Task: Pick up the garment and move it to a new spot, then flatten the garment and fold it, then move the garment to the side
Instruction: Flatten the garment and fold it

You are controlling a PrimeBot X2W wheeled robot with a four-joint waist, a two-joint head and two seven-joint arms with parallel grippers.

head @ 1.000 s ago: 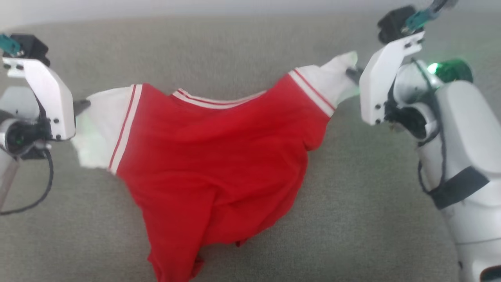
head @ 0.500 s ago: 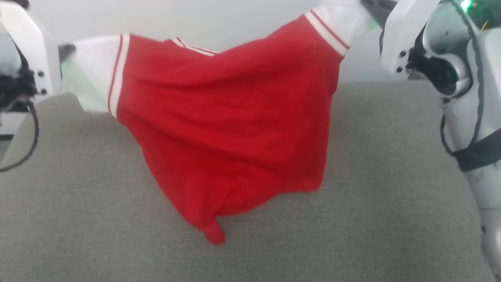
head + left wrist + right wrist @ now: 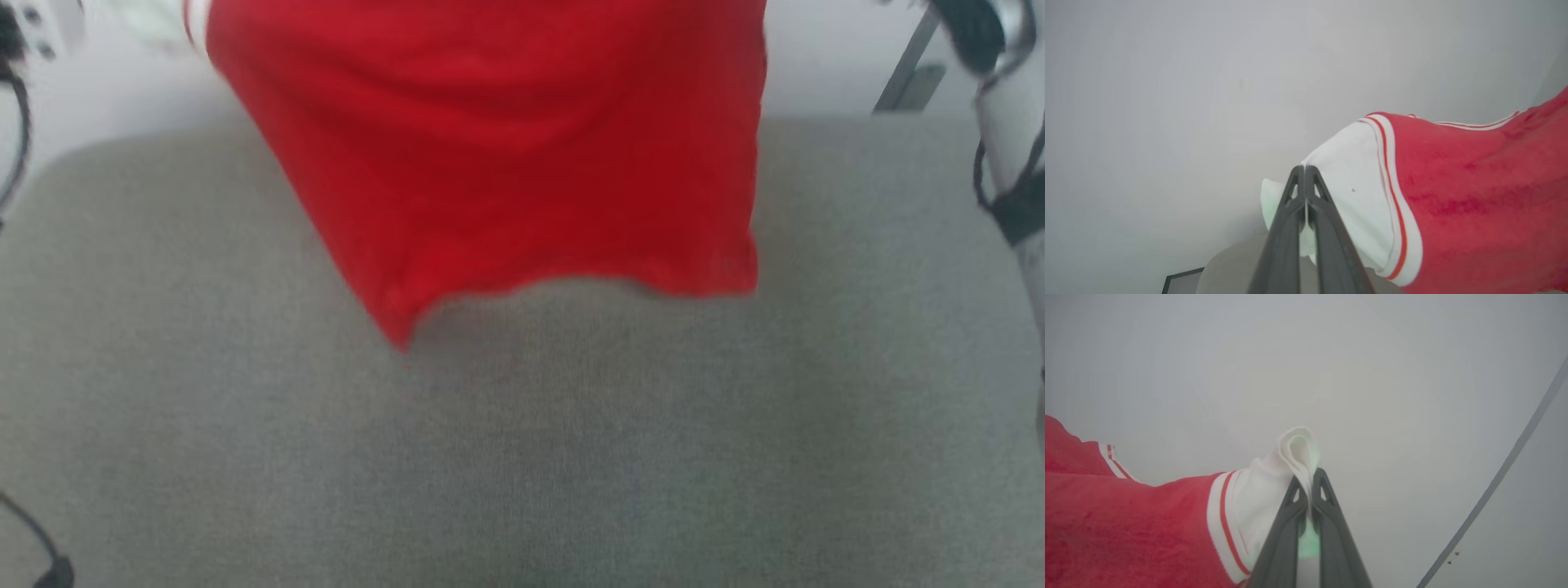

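Your left fingers (image 3: 1286,237) are pressed together on the white sleeve end at the left of the garment (image 3: 506,147). They aim at the pale wall (image 3: 1167,81), with the sleeve bunched around their tips. Your right fingers (image 3: 1284,539) are clamped the same way on the white sleeve end at the right, where the cloth curls into a small fold just past the tips. From the head, both arms sit high and wide. A corner of the left arm (image 3: 33,24) shows at the far left, and the right forearm (image 3: 1008,147) with its dark strap runs along the right edge. The garment hangs spread between them, its red body draping over the far part of the grey cushion (image 3: 522,457). The hem dips lowest at its left corner, and you cannot tell whether that corner touches the cushion. A black cable (image 3: 16,155) loops at the left edge, and a grey bar (image 3: 906,73) leans at the far right beyond the cushion.
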